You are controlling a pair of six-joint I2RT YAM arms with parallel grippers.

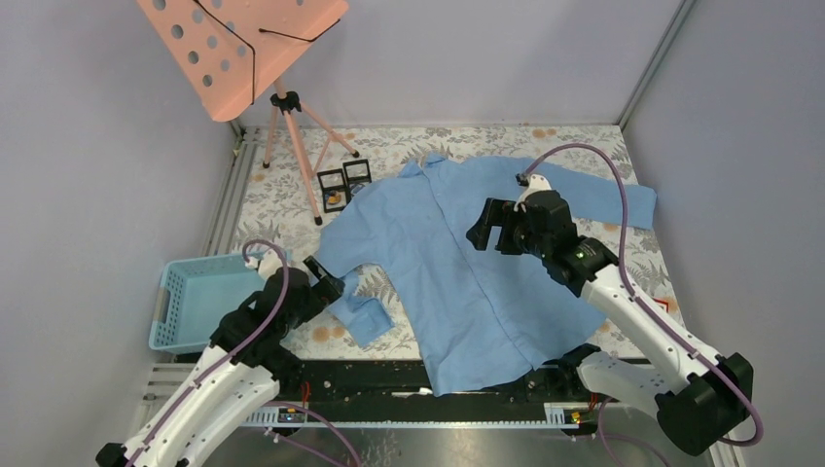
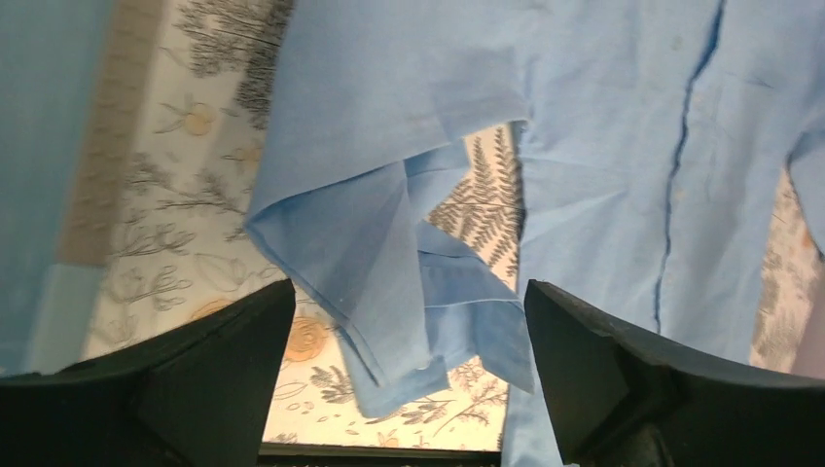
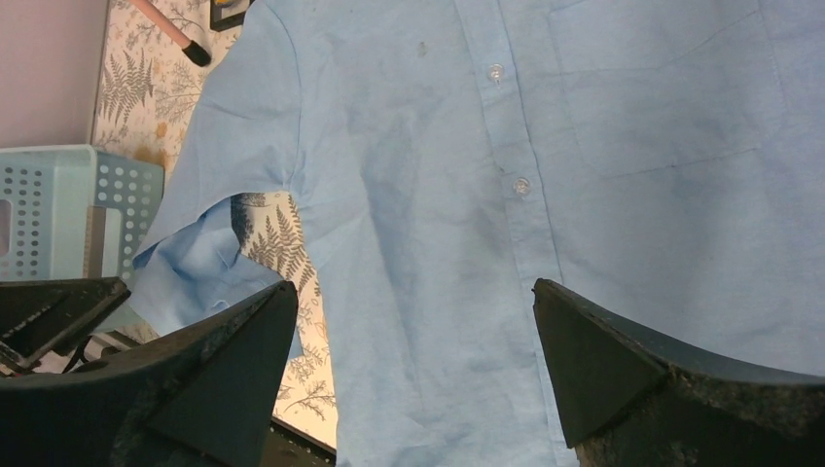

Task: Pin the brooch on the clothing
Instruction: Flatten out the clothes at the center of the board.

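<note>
The shirt (image 1: 467,263) lies front-up and spread flat on the floral table (image 1: 399,144). Its buttons and chest pocket face upward, which should give a smooth front for a pin to pass through. The sleeve (image 2: 379,292) nearest the left arm is folded back on itself, near the basket (image 1: 190,302). The left fingers (image 2: 195,379) stand apart above that folded cuff, holding nothing. The right fingers (image 3: 632,379) hover above the button strip beside the pocket, also apart and empty, likely over the spot meant for pinning. 2 small black boxes (image 1: 343,185) sit near the collar. 1 holds a small orange-brown thing, perhaps the brooch, though I cannot tell.
</note>
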